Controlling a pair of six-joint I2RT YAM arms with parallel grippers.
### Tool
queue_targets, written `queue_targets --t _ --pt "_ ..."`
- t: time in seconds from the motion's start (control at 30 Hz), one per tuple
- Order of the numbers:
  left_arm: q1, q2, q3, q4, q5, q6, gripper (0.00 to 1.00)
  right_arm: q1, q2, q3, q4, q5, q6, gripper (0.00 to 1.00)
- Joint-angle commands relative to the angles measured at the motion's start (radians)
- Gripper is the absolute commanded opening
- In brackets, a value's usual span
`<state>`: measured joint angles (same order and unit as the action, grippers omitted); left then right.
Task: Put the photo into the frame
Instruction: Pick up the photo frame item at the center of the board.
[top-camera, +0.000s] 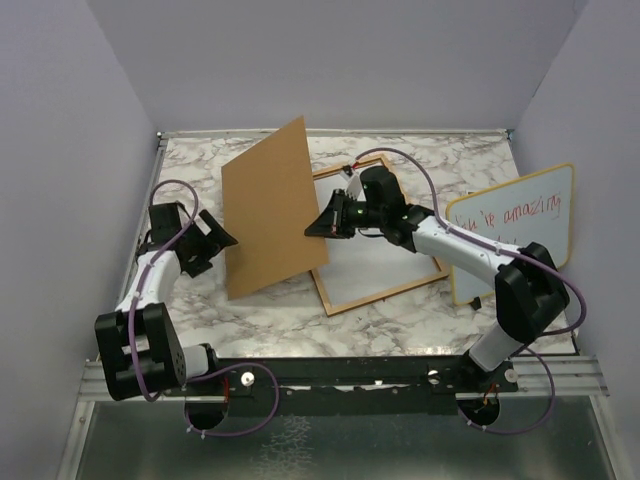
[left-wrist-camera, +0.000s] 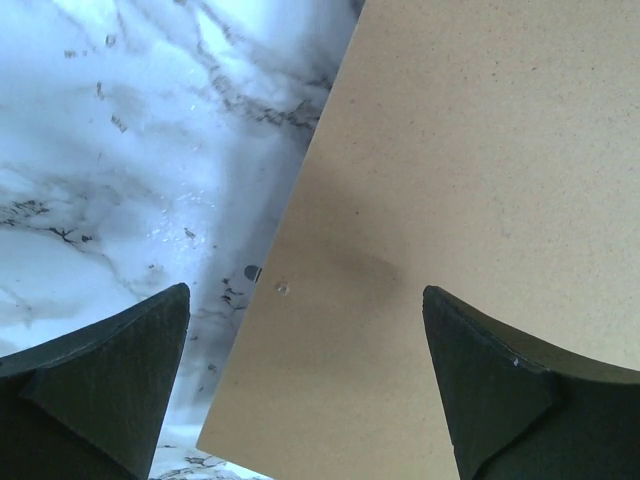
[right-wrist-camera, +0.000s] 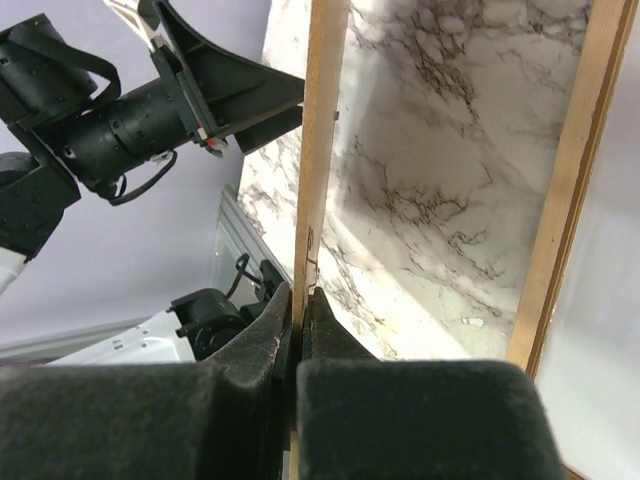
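Right claw (right-wrist-camera: 300, 300) clamps the tilted back board (top-camera: 272, 210), hiding part of the frame (top-camera: 385, 293); left claw (left-wrist-camera: 306, 292) stands apart.

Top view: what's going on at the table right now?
The right gripper is shut on the edge of the brown back board, holding it up on end, tilted. The left gripper is open beside the board's left face, gripping nothing. The frame lies flat on the table, below and right of the board. No photo shows in any view.
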<state>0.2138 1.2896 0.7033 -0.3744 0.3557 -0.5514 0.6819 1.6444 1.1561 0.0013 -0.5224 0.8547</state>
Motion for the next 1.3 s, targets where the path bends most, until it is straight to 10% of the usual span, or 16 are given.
queue_targets --t 0.0,0.73,1.27 --pt "-0.004 -0.070 0.088 -0.079 0.004 0.050 0.99 0.002 -0.105 0.023 0.071 0.060 0.014 0.01" --pt "-0.043 -0.213 0.079 -0.096 -0.016 -0.046 0.99 -0.077 -0.348 -0.015 -0.028 0.711 0.126 0.00" --pt "-0.541 0.167 0.106 0.165 -0.191 -0.247 0.93 -0.100 -0.565 -0.111 -0.089 0.931 0.068 0.01"
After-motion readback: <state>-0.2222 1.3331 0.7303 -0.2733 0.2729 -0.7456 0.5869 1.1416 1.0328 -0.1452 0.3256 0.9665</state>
